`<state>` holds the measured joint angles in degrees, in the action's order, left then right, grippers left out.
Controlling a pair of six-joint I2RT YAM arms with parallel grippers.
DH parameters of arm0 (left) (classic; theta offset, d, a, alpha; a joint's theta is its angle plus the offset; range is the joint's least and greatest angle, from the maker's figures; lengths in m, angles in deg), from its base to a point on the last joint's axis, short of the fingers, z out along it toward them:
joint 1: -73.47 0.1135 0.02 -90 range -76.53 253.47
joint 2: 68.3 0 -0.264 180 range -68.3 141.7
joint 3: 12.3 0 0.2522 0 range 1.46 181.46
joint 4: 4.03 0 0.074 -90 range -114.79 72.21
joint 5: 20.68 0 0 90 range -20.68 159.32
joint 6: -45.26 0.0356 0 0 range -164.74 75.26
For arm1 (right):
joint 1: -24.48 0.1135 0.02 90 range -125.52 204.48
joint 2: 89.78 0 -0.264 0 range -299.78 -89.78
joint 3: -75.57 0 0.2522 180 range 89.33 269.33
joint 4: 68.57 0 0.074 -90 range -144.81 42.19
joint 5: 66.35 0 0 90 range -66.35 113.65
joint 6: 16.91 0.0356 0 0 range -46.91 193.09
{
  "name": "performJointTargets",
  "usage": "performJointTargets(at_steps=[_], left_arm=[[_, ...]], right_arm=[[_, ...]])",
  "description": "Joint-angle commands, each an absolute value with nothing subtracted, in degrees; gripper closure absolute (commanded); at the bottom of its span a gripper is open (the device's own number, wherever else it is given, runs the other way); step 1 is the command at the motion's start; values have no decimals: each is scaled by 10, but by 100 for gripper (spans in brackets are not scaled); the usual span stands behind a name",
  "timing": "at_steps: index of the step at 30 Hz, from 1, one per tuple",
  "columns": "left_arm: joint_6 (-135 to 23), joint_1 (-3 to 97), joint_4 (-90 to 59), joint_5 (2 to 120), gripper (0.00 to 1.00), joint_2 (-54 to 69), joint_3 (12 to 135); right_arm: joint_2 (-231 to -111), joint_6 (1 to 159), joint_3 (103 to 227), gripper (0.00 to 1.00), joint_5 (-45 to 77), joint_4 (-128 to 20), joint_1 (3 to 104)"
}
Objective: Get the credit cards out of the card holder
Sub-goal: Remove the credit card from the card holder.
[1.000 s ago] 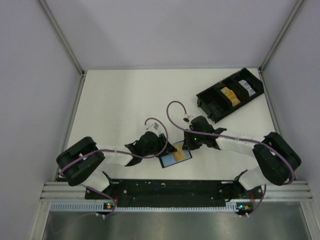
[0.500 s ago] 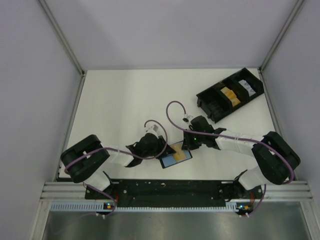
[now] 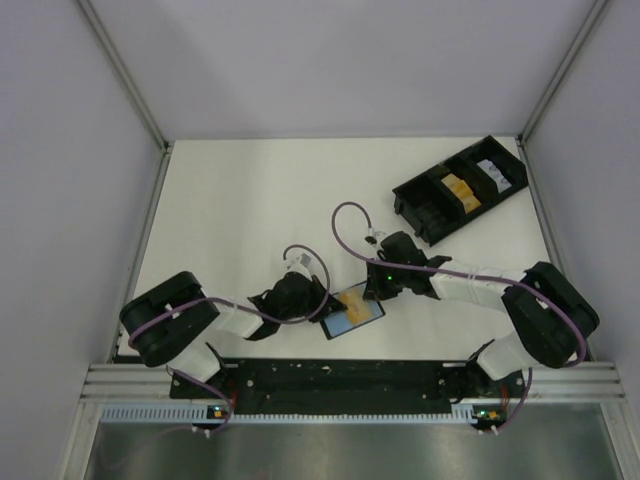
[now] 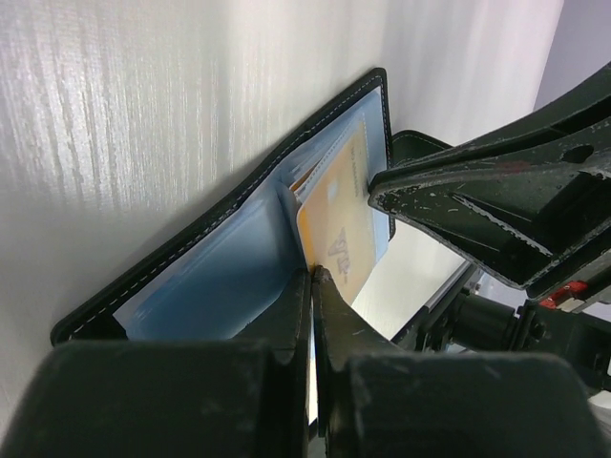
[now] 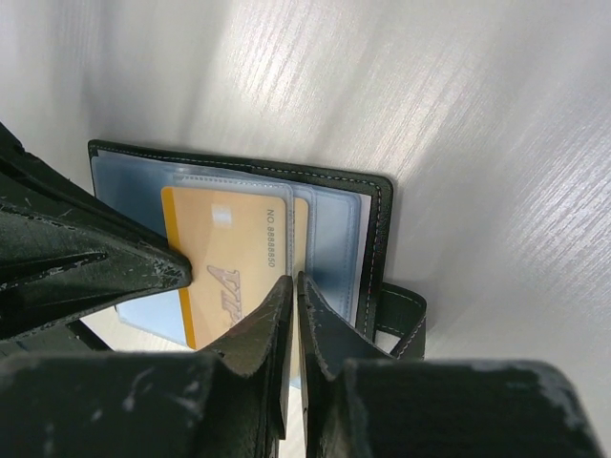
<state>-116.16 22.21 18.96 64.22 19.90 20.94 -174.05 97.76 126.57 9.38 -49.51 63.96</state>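
Note:
The card holder (image 3: 362, 305) lies open on the table between my two grippers, black outside and blue-grey inside (image 4: 215, 281) (image 5: 339, 229). Its tab (image 5: 401, 313) sticks out on one edge. An orange-yellow credit card (image 3: 345, 314) (image 4: 346, 215) (image 5: 227, 258) sticks partway out of a pocket. My left gripper (image 3: 322, 308) (image 4: 313, 274) is shut on the card's edge. My right gripper (image 3: 374, 291) (image 5: 295, 281) is shut, and its tips press down on the holder's pocket next to the card. It also shows in the left wrist view (image 4: 382, 186).
A long black compartmented tray (image 3: 405, 192) stands at the back right with orange and white items in it. White walls and metal posts bound the table on three sides. The arm bases and a black rail sit at the near edge.
My left gripper has closed on the edge of the orange card, almost without moving from its place. The right gripper has stayed on the holder.

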Motion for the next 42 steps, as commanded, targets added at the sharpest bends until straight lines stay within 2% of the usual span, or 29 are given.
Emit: performJointTargets(at_steps=[1, 11, 28, 34, 42], left_arm=[[-1160, 219, 197, 649, 100, 178, 197], [-1155, 219, 188, 646, 100, 184, 203], [-1158, 219, 196, 644, 100, 180, 196], [-1179, 219, 232, 645, 92, 176, 171], [-1205, 219, 277, 632, 91, 192, 157]], right_arm=[[-1764, 968, 1269, 95, 122, -474, 637], [-1701, 972, 1304, 95, 81, -470, 637], [-1774, 995, 1276, 100, 78, -524, 636], [-1775, 999, 1255, 100, 93, -516, 633], [-1781, 1003, 1249, 100, 99, -512, 630]])
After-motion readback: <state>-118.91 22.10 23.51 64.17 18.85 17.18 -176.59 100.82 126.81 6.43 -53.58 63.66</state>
